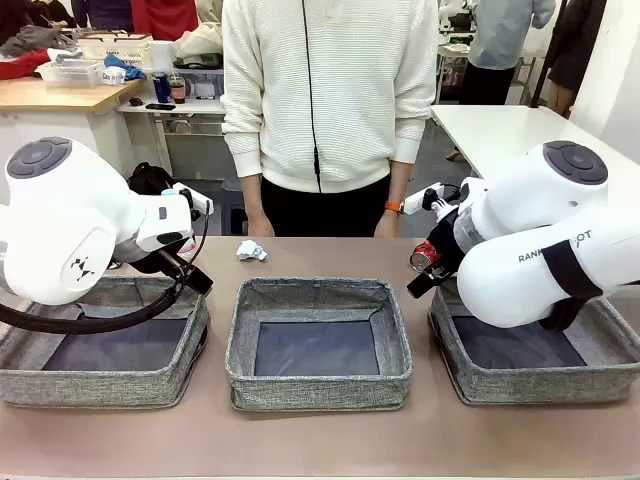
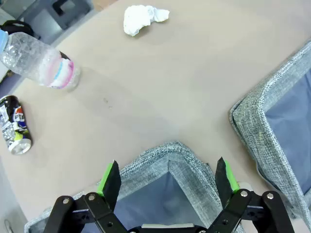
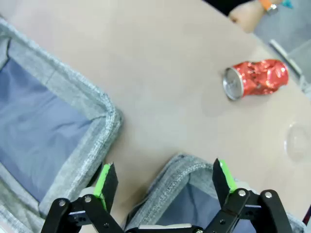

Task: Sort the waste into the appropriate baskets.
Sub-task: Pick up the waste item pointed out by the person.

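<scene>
The beige tabletop (image 1: 320, 440) spread under both grippers, and a person in a white ribbed sweater (image 1: 320, 90) stood at its far edge, well beyond them.

The left gripper (image 2: 166, 167) hung with its jaws spread wide and nothing between them, directly above a corner of the left grey woven-fabric basket (image 2: 165, 155). The middle grey woven-fabric basket (image 2: 272, 121) lay off to one finger's side, with a strip of bare table between the two baskets. The right gripper (image 3: 164, 169) was just as wide open and empty. It hovered over a corner of the right grey woven-fabric basket (image 3: 180, 167).

All the waste in sight lay on the table, outside the baskets. Ahead of the left gripper and off to its other side lay a crumpled clear plastic bottle with a pink label (image 2: 41, 60). A dark printed can (image 2: 14, 125) lay nearer on that same side. A crushed red can (image 3: 255, 78) lay on its side ahead of the right gripper. Farthest ahead of the left fingers sat a crumpled white paper ball (image 2: 143, 18).
</scene>
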Tool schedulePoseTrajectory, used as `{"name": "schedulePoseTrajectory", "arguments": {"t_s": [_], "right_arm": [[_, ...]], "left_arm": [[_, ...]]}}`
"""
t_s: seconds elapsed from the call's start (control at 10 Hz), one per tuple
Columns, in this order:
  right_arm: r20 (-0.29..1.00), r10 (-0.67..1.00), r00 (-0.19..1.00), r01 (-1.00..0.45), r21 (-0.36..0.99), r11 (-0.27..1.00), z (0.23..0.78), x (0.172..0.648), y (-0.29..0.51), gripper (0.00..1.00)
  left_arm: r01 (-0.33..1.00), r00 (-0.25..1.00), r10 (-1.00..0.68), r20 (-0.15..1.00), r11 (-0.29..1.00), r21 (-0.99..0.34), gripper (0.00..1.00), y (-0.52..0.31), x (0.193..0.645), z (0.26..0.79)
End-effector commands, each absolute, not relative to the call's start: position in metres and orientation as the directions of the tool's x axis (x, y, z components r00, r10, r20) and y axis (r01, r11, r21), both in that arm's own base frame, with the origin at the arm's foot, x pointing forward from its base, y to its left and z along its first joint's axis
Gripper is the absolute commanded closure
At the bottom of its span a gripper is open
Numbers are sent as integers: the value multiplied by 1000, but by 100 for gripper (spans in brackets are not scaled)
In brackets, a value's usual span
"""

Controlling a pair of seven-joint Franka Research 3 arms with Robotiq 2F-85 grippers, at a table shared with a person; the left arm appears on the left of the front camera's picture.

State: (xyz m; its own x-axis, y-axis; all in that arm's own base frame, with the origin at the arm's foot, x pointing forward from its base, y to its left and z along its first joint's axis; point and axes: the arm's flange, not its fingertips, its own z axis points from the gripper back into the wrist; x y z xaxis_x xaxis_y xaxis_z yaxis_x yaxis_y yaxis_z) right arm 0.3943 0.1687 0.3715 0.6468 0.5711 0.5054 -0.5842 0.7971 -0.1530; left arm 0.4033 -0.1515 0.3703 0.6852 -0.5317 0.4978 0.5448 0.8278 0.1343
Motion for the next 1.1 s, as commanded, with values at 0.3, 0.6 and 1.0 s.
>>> {"name": "schedulePoseTrajectory", "arguments": {"t_s": [0.3,0.6,1.0], "right_arm": [[506,571,647,-584,-153,797,371,394,169,0],[506,571,647,-584,-153,797,371,394,169,0],[506,571,647,-584,-153,797,371,394,169,0]], "left_arm": [[545,685,-532,498,828,134,0,-151,403,370],[545,685,-532,498,828,134,0,-151,403,370],[545,685,-532,498,828,134,0,-151,403,370]]}}
